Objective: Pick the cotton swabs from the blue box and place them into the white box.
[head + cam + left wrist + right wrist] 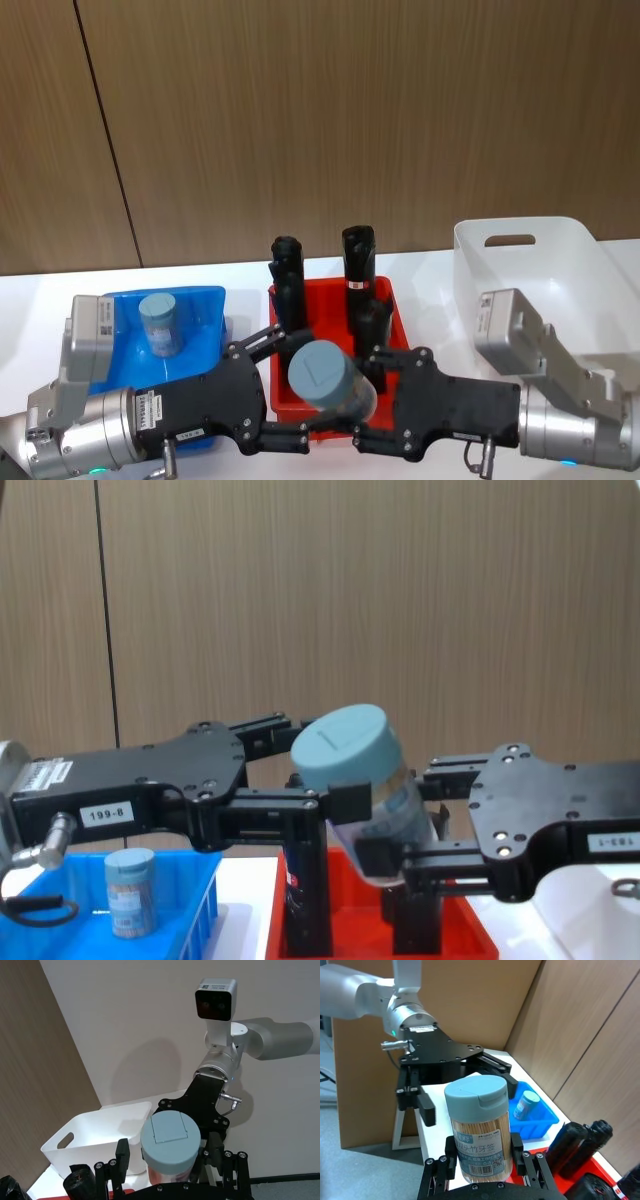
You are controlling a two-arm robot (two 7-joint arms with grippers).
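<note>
Right wrist view puts the right claw [484,1151] narrow on the tub [477,1130], a finger pressed to each side of the label. This looks like the real grip. The left claw [292,388] faces it with fingers spread wide, and a gap shows on both sides of the tub.

The tub hangs above the front of the red tray [330,300], in front of the black rolls [358,255]. Chest view shows what the wrist views hide: the tub's long axis is near upright, with the lid leaning toward the left claw.

The white box [580,250] sits just right of the red tray, on the right arm's side. So the coming move is probably a short carry that way while the left claw stays still.

Head view also shows a second tub [160,325] upright in the blue box [205,300], just left of the red tray.
</note>
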